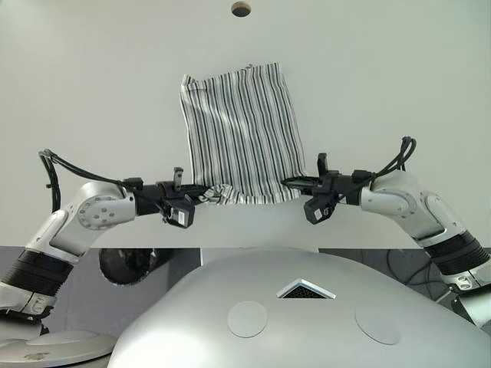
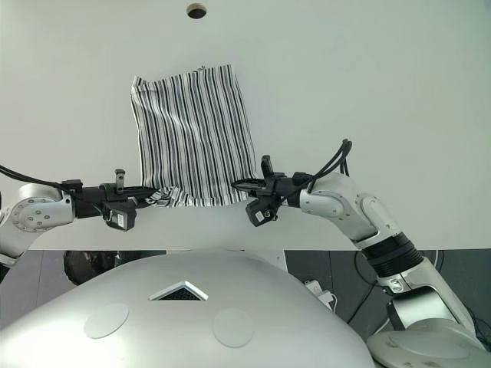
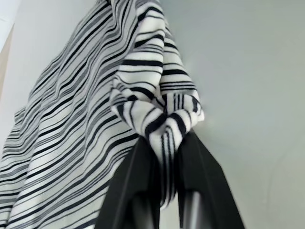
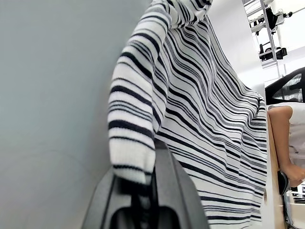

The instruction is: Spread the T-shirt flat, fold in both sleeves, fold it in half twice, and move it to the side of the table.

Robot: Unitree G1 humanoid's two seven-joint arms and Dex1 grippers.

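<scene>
Left hand [image 3: 167, 145] clamped tight on the bunched near-left corner of the striped T-shirt [image 1: 242, 130] | right hand [image 1: 290, 182] pinching the near-right corner | shirt, folded to a narrow panel, stretches away from both hands across the middle of the table [image 1: 399, 84]

A: Entry, type of place?

B: Robot lab or test room, not a home.

A: Grounds?

B: Item one: plain white table [image 1: 399, 69] with a round cable port [image 1: 241, 9]. Item two: loose cables [image 2: 347, 305] and a white power adapter [image 2: 313, 288] on the floor [image 2: 456, 264] beneath. Item three: metal rack [image 4: 257, 24] holding black equipment [image 4: 274, 16], in the background.
</scene>
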